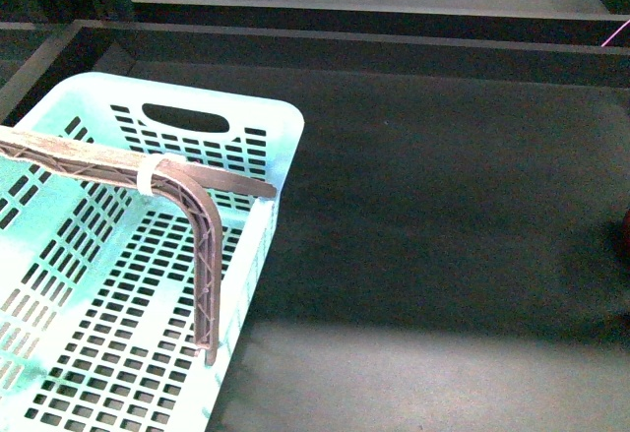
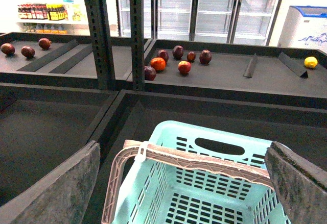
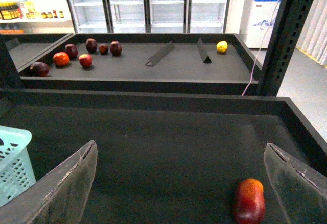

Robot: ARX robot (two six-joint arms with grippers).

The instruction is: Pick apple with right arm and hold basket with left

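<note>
The apple (image 3: 249,201), at 3 o'clock in the front view, lies off-centre between the wide-spread jaws of the right gripper (image 3: 179,147), long axis along the approach.

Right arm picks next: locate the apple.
Right wrist view: the apple lies on the dark shelf floor near the right gripper, far right of the basket.

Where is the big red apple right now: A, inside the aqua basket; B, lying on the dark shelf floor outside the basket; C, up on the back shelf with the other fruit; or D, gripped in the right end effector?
B: the apple lies on the dark shelf floor, well apart from the basket.
</note>
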